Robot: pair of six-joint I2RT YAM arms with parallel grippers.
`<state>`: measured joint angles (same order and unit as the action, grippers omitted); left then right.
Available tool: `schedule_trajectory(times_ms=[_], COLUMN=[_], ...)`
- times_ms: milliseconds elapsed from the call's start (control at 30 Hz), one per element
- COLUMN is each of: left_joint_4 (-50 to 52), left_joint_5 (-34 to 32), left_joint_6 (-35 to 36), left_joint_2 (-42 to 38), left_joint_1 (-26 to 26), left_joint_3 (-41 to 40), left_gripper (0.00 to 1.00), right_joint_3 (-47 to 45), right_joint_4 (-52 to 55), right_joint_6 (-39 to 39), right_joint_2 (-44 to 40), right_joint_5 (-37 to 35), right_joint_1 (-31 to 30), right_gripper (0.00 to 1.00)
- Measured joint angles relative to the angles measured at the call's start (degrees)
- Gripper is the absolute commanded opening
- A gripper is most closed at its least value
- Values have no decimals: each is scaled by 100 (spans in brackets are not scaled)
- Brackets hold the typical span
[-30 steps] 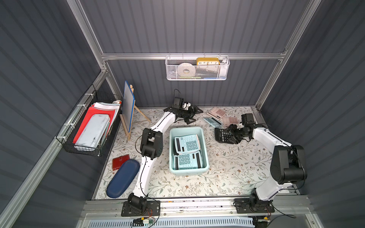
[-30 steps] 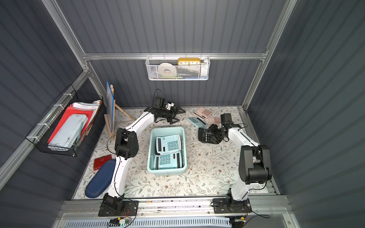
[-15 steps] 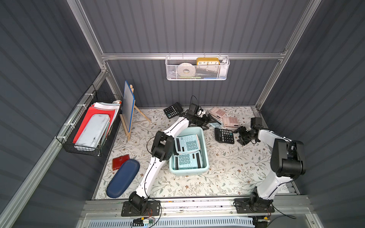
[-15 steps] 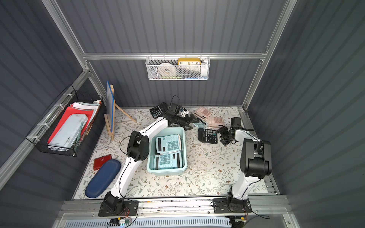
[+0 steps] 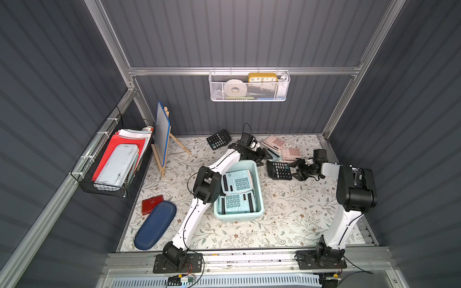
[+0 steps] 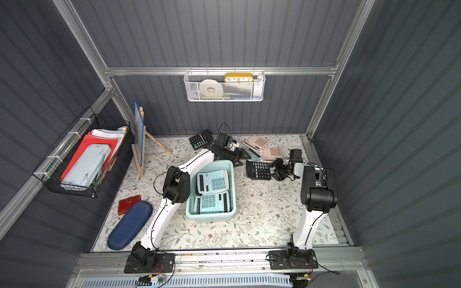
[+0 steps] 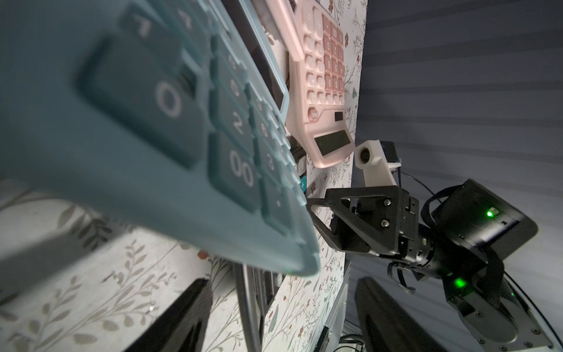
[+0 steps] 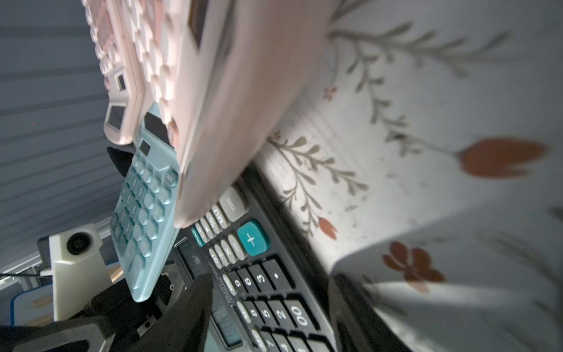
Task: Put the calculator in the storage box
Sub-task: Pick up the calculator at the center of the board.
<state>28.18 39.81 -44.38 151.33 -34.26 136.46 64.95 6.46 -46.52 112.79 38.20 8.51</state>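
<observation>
Pincers spread; left pincer (image 7: 281, 286) by teal calculator (image 7: 137, 152); right pincer (image 8: 271, 280) at flat black calculator (image 8: 274, 311).

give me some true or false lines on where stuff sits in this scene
1. The storage box holds two mint calculators. True.
2. The pink calculators lie in the storage box. False: both lie on the table, at the back.
3. The yellow clock sits in the white mesh basket. True.
4. The navy case lies inside the storage box. False: it lies on the table beside the red wallet.
</observation>
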Motion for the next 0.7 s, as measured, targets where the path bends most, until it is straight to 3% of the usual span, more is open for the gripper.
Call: schedule_trajectory(times_ms=[267,367,533,700], left_joint_4=[35,57,87,221], left_joint_5=[-61,-61,-72,-149], left_joint_6=[37,46,83,98], left_joint_2=[114,131,131,131], left_joint_1=[-28,-26,-26,-26], left_joint_3=[7,-2,-2,17], left_gripper=[60,50,23,15], right_joint_3=[2,0,-13,-28], right_joint_4=[-15,7,33,90], right_joint_6=[52,44,-48,-83], right_joint_2=[39,48,48,13], right_joint_5=[118,151,164,225], right_joint_1=[-146,-205,-258,-302], right_gripper=[57,54,52,52])
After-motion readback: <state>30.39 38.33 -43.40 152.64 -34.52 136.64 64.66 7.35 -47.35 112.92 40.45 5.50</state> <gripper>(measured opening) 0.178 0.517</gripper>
